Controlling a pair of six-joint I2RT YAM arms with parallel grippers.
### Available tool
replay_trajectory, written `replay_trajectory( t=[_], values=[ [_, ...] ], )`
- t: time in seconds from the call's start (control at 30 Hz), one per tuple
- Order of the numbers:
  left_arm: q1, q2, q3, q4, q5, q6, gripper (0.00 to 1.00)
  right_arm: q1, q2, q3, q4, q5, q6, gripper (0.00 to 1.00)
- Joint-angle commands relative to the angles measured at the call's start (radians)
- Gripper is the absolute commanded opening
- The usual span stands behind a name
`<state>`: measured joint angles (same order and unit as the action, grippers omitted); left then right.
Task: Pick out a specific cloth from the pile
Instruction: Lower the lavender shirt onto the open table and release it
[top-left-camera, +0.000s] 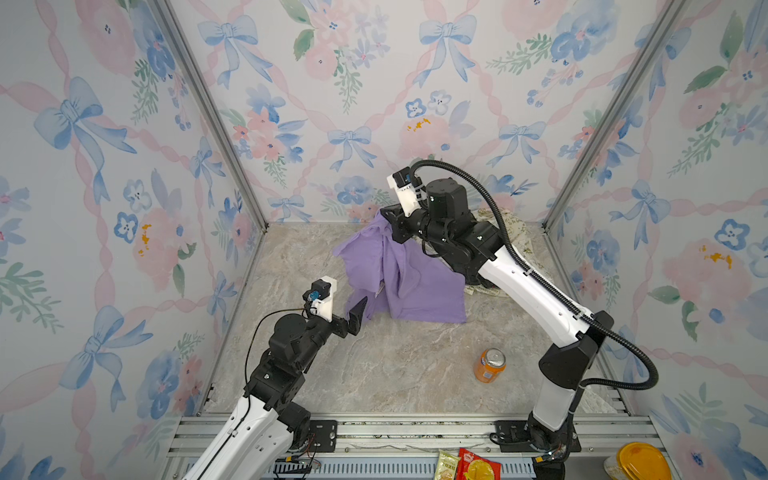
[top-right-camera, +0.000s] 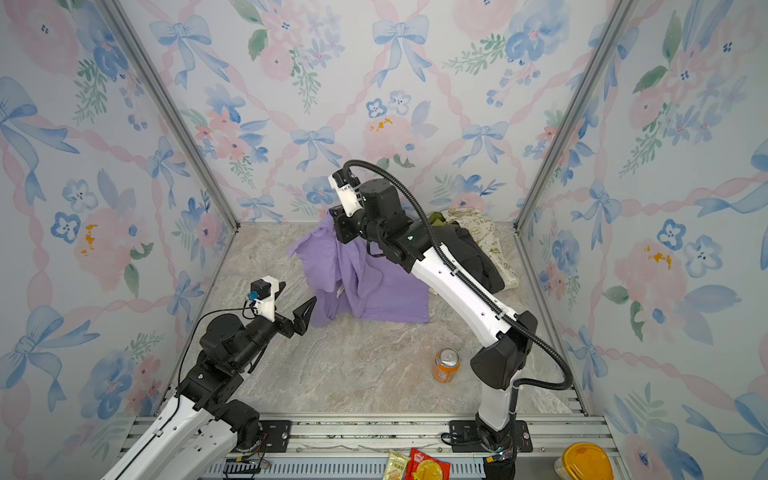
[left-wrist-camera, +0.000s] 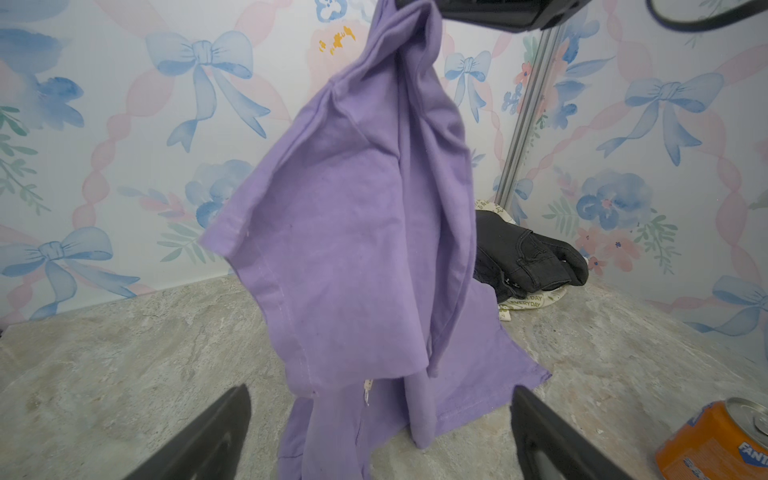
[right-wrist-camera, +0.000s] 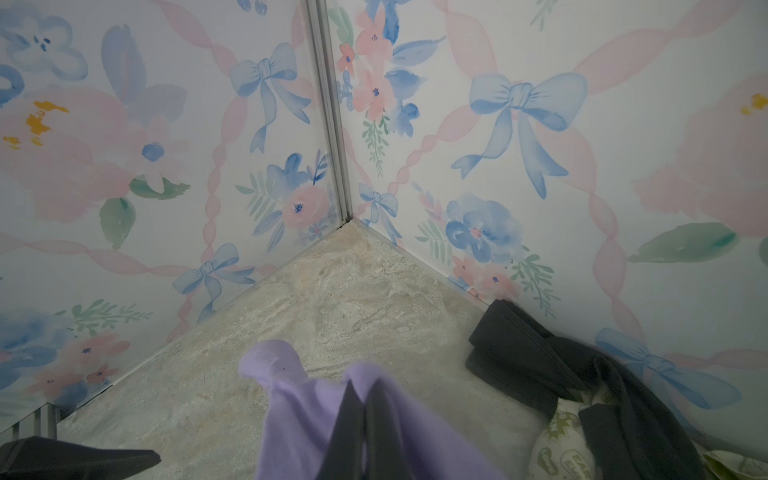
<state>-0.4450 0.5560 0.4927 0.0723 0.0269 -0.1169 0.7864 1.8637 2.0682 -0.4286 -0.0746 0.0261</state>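
The lavender cloth (top-left-camera: 409, 278) (top-right-camera: 365, 278) hangs from my right gripper (top-left-camera: 385, 217) (top-right-camera: 335, 217), which is shut on its top fold near the back wall. Its lower part rests on the marble table (top-left-camera: 374, 374). In the right wrist view the two fingers press together on purple fabric (right-wrist-camera: 291, 424) at the right gripper (right-wrist-camera: 365, 395). My left gripper (top-right-camera: 296, 302) (left-wrist-camera: 381, 390) is open just in front of the cloth's (left-wrist-camera: 353, 228) hanging end and holds nothing. The pile (top-right-camera: 473, 249) (left-wrist-camera: 528, 253) (right-wrist-camera: 552, 374) of dark grey and cream printed clothes lies in the back right corner, partly hidden by the right arm.
An orange soda can (top-left-camera: 489, 365) (top-right-camera: 446, 365) (left-wrist-camera: 715, 444) stands on the table in front of the right arm. Floral walls close in three sides. Snack packets (top-left-camera: 473, 465) and a yellow-lidded tub (top-left-camera: 638, 461) sit past the front rail.
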Motion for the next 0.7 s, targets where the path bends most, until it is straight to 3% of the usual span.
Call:
replay_trajectory(
  t=[0.0, 0.1, 0.17, 0.23, 0.43, 0.67],
  values=[
    [0.008, -0.018, -0.011, 0.005, -0.022, -0.015, 0.98, 0.026, 0.026, 0.019, -0.060, 0.013, -0.058, 0.14],
    [0.008, -0.020, -0.012, 0.004, -0.027, -0.015, 0.98, 0.038, 0.045, 0.015, -0.140, 0.034, -0.102, 0.34],
    [0.008, -0.021, -0.012, 0.004, -0.030, -0.017, 0.98, 0.042, 0.036, -0.003, -0.183, 0.073, -0.132, 0.56],
    [0.008, -0.018, -0.010, 0.003, -0.031, -0.018, 0.98, 0.041, 0.008, -0.042, -0.192, 0.112, -0.149, 0.69],
    [0.005, 0.005, 0.004, 0.005, -0.024, -0.061, 0.98, 0.019, -0.170, -0.279, -0.095, 0.179, -0.161, 0.89],
    [-0.064, 0.133, 0.040, 0.004, -0.053, -0.132, 0.94, -0.086, -0.430, -0.597, 0.024, 0.159, -0.082, 0.99]
  ],
)
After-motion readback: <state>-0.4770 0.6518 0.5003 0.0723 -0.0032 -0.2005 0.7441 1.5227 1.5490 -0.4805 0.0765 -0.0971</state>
